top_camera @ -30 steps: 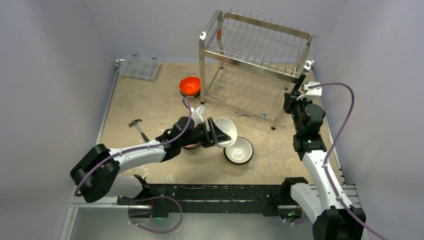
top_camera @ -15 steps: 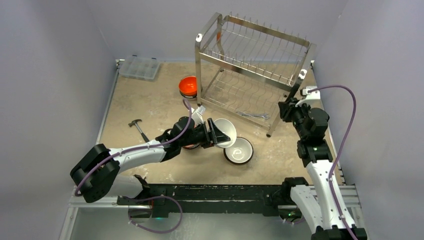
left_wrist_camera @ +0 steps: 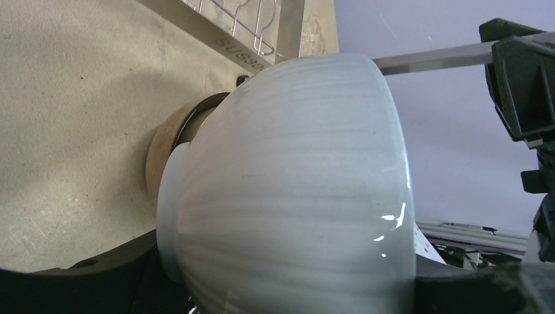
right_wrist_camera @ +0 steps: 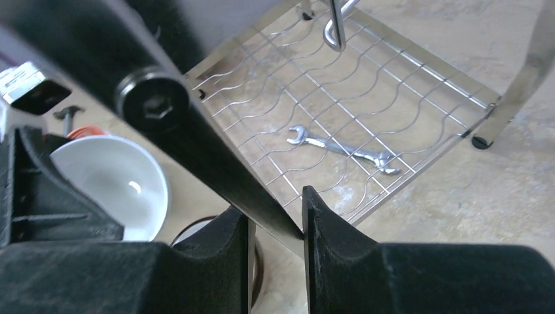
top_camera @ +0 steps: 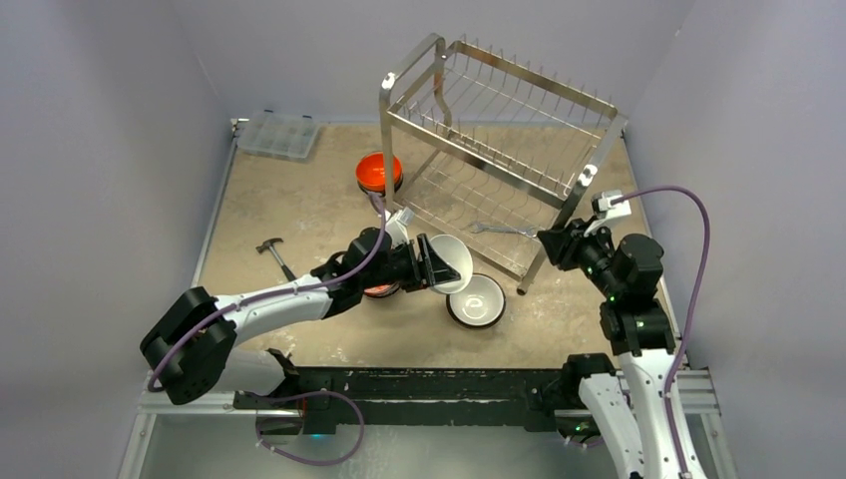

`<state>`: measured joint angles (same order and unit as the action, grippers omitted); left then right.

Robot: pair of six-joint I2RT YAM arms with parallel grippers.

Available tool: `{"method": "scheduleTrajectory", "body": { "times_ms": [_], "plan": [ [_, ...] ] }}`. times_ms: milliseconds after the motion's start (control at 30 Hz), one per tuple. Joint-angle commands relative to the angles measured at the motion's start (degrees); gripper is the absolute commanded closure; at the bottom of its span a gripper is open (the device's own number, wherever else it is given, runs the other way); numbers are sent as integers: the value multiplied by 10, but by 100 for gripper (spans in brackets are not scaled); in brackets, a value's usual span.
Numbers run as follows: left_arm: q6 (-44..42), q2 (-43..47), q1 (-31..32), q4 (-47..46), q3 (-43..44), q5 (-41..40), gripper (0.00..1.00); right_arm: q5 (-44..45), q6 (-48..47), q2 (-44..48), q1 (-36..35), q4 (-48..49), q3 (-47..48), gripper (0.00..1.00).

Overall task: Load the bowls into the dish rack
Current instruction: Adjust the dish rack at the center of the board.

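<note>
No bowl is racked yet: my left claw [top_camera: 424,265] clamps a white bowl [top_camera: 455,261], my right claw [right_wrist_camera: 273,209] clamps the rack [top_camera: 479,147] leg.

The round glazed bowl [left_wrist_camera: 288,190] is white, faintly grey-streaked. Beside the shiny silver wire dish rack [top_camera: 479,146], another round bowl [top_camera: 379,172] is plain orange-red.

Near the top of the left wrist view, a bar of the dish rack [left_wrist_camera: 237,47] is stamped "SUS30", cut off there by the pale bowl [left_wrist_camera: 288,190].
</note>
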<state>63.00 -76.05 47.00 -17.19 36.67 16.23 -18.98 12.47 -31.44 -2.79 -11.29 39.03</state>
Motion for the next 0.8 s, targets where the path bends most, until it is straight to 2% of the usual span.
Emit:
{"method": "scheduleTrajectory", "body": {
  "times_ms": [0, 467, 633, 767],
  "plan": [
    [-32, -1, -2, -20, 48, -1, 60, -61, 73, 29, -3, 6, 68, 100],
    [-62, -77, -2, -24, 125, 23, 61, -133, 119, 71, -4, 39, 38, 100],
    [-66, -122, -2, -41, 165, 39, 61, -120, 120, 71, -4, 36, 32, 100],
    [-70, -163, -2, -53, 200, 52, 62, -93, 103, 71, -4, 33, 29, 77]
  ]
}}
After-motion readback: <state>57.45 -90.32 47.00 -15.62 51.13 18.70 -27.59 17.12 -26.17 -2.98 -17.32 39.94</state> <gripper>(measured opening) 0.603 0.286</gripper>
